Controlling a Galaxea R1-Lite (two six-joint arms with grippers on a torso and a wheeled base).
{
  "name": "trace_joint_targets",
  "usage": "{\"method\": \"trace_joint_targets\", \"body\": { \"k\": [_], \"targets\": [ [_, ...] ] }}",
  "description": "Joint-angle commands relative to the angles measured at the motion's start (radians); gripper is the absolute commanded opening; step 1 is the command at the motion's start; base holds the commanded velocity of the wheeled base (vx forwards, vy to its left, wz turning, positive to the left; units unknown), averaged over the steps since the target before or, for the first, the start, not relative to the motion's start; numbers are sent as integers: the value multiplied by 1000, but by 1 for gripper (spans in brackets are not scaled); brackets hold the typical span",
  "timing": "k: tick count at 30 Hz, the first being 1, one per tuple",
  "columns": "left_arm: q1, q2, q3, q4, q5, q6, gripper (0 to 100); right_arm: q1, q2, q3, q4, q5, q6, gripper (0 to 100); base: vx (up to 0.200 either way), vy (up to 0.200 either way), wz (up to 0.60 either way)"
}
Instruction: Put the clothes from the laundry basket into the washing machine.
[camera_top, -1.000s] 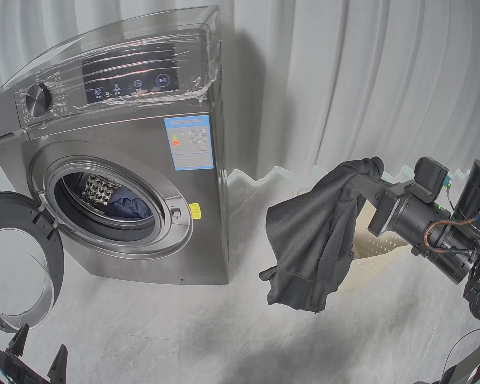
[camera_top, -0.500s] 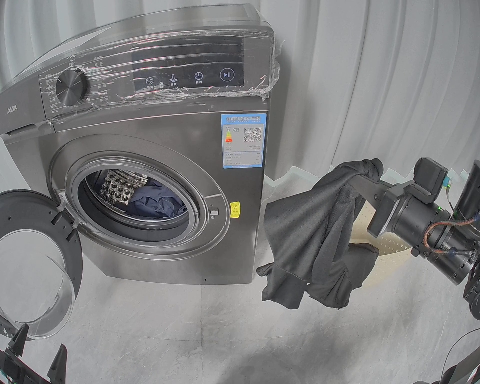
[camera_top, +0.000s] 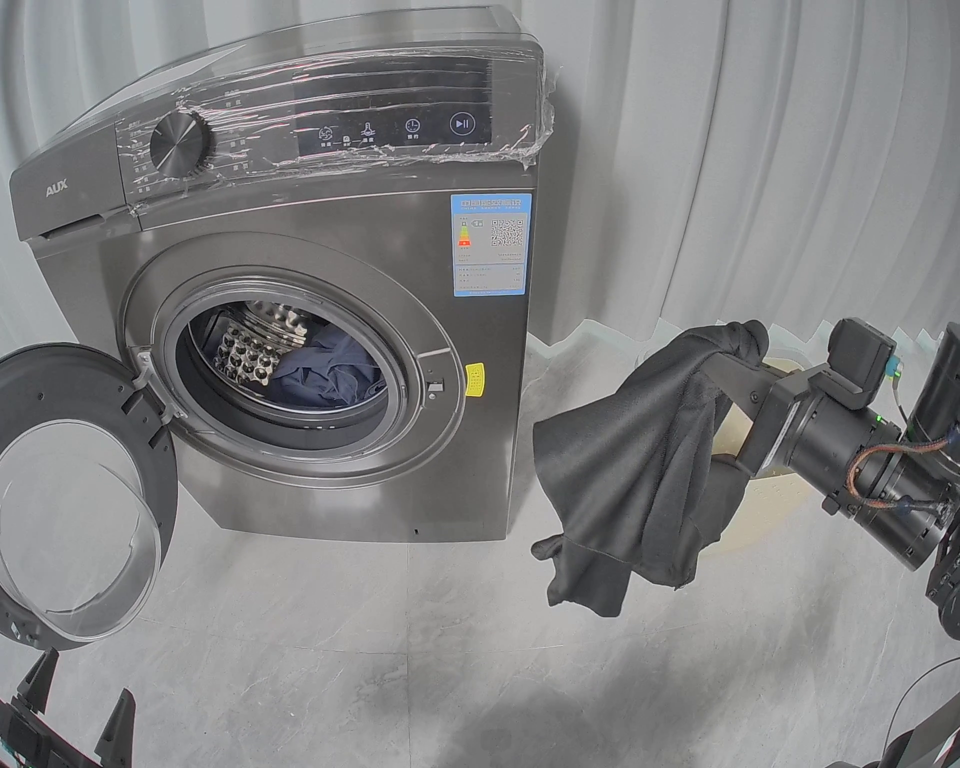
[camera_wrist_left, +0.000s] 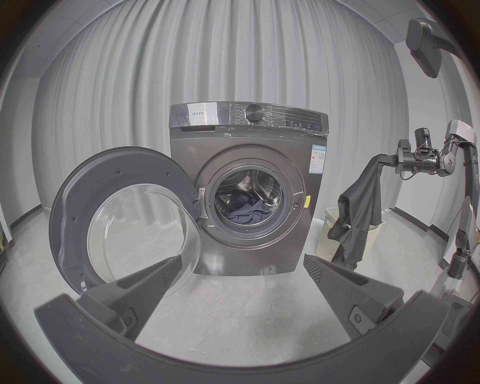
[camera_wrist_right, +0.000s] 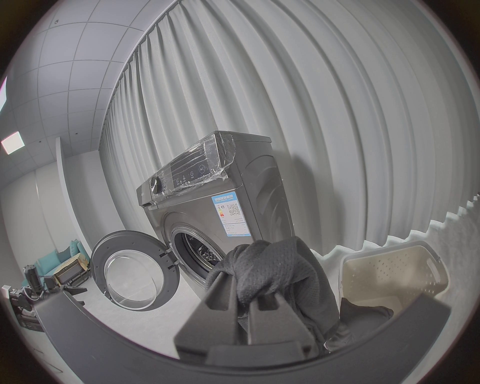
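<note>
**Inspector:** What has moved?

**Assistant:** The camera, not the machine. It has swung toward the washer (camera_top: 330, 330), which now sits fuller in view. The garment (camera_top: 630, 480) has also swayed a little: its loose tail hung free before and still does.

**Inspector:** Grippers?

**Assistant:** The right gripper (camera_wrist_right: 248, 305) is clamped on the garment's top fold and holds it aloft to the right of the washer, well apart from it. The left gripper (camera_wrist_left: 241, 259) is spread wide and holds nothing, low in front of the washer. The door (camera_top: 80, 500) stands fully open, left of the drum mouth.

**Inspector:** Which step is this?

**Assistant:** I judge it to be the carry. A blue cloth (camera_top: 325, 370) already lies in the drum. The basket sits right of the washer, behind the garment, and I cannot tell whether anything is left in it.

**Inspector:** What does the next move call for?

**Assistant:** The garment should travel across to the drum mouth and go well past the rim. The hanging tail needs to clear the sill, and the grip should let go only once the garment is inside.
</note>
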Motion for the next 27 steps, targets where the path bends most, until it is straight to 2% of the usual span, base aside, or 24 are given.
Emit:
{"method": "trace_joint_targets", "body": {
  "k": [1, 27],
  "targets": [
    [0, -9, 15, 0, 0, -1, 100, -3, 3, 0, 0, 0, 0, 0, 0, 200, 0],
    [0, -9, 15, 0, 1, -4, 100, -6, 14, 5, 0, 0, 4, 0, 0, 200, 0]
  ]
}}
